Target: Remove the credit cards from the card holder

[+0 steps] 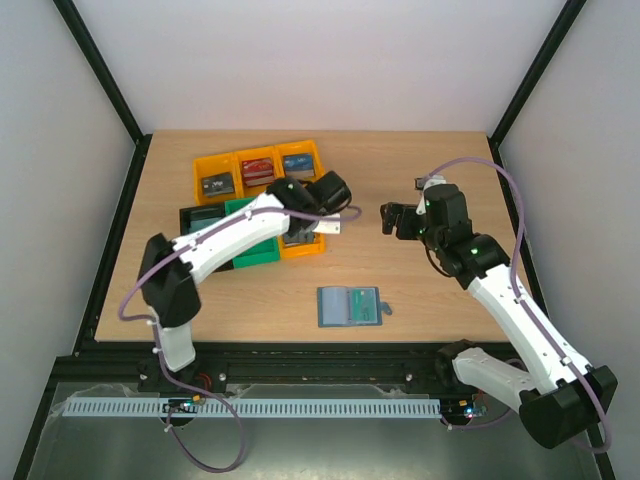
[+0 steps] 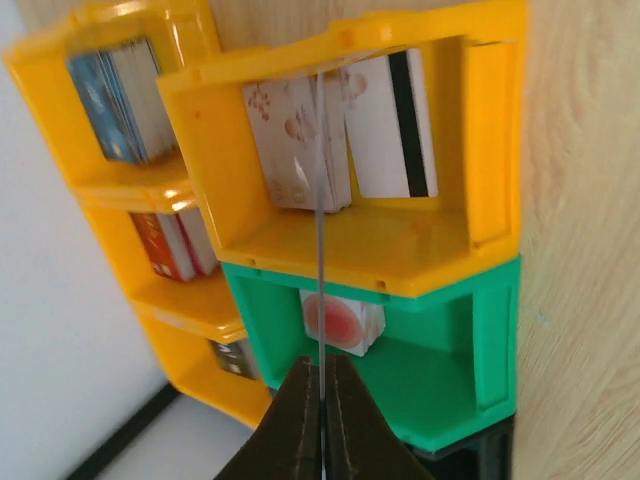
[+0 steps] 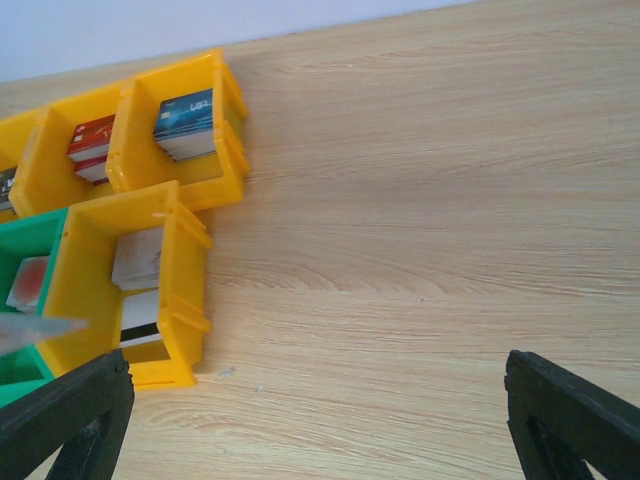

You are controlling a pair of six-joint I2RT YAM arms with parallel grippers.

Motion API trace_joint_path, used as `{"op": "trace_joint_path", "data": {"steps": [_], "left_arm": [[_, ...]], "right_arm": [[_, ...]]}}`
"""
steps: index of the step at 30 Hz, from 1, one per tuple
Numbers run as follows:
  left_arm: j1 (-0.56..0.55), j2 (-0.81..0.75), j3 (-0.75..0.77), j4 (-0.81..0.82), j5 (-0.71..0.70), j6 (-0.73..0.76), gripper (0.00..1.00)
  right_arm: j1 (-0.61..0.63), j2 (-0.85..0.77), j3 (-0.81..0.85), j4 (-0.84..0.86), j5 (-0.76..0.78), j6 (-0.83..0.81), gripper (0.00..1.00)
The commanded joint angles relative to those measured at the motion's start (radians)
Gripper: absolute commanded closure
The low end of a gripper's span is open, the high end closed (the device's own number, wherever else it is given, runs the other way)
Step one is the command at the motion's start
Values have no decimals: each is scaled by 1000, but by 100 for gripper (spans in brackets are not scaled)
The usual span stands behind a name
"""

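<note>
The teal card holder (image 1: 349, 306) lies open and flat near the table's front edge, pale sleeves up, a teal card showing in its right half. My left gripper (image 1: 320, 216) (image 2: 322, 372) is shut on a thin pale credit card (image 2: 320, 200), seen edge-on. It holds that card above a yellow bin (image 2: 400, 250) with white cards (image 2: 385, 125) in it. The same held card shows as a grey blur (image 3: 30, 330) in the right wrist view. My right gripper (image 1: 388, 217) (image 3: 320, 420) hovers open over bare wood, its fingers (image 3: 65, 415) wide apart and nothing between them.
Three yellow bins (image 1: 257, 168) at the back left hold stacks of dark, red and blue cards. A green bin (image 1: 255, 248) with a white-and-red stack (image 2: 340, 322) and a black bin (image 1: 198, 218) sit beside the yellow one under my left gripper. Bare wood lies between the bins and the holder.
</note>
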Motion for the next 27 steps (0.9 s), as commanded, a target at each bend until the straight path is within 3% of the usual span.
{"op": "trace_joint_path", "data": {"steps": [1,7,23,27], "left_arm": [[83,138,173,-194,79,-207,98],[115,279,295,-126,147,-215,98],[205,398,348,63,196,-207,98],[213,391,343,-12,129,-234,98]], "right_arm": [[-25,-27,-14,-22,27,0,1],[-48,-22,-24,-21,21,2,1],[-68,7,-48,-11,42,-3,1],[-70,13,-41,-11,38,-4,1]]}}
